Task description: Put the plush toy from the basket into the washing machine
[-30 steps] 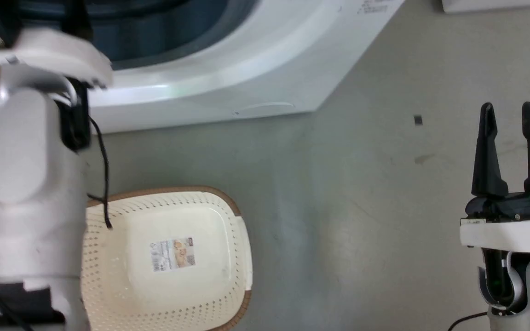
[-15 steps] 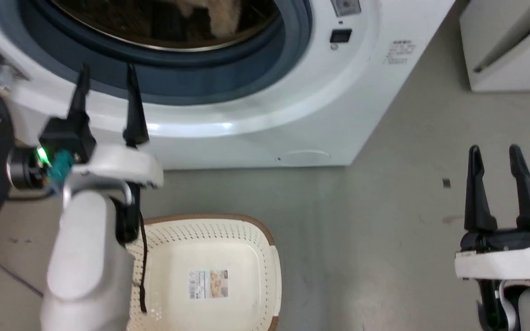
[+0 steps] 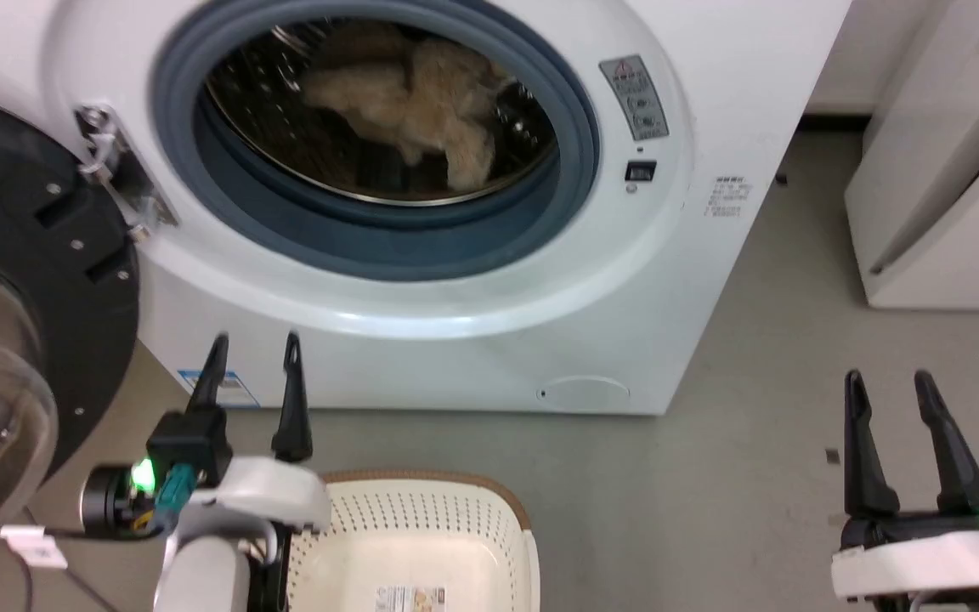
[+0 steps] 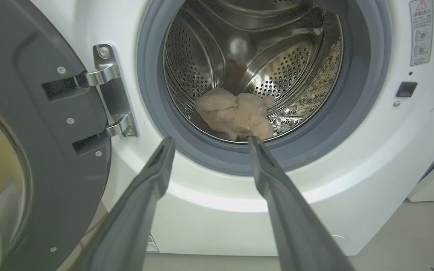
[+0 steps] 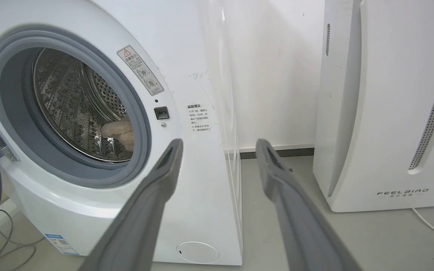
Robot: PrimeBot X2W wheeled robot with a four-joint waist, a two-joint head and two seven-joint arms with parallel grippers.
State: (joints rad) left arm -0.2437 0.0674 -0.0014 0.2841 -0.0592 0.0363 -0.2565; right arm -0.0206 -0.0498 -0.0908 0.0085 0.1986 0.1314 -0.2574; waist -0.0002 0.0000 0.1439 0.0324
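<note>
Toy point(image 3: 421, 106) lies inside washer point(image 3: 472, 357). Left hand point(image 3: 255, 340) and right hand point(image 3: 889, 376) both spread, empty. Placement looks done; next likely both grippers close.

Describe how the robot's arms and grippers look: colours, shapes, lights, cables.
Both the left gripper and the right gripper have two long, tapering black fingers on a black base with a green light, set on a rounded white wrist shell. The left one also carries a teal connector beside its base, above a pale forearm. Up close the fingers look matte grey.
</note>
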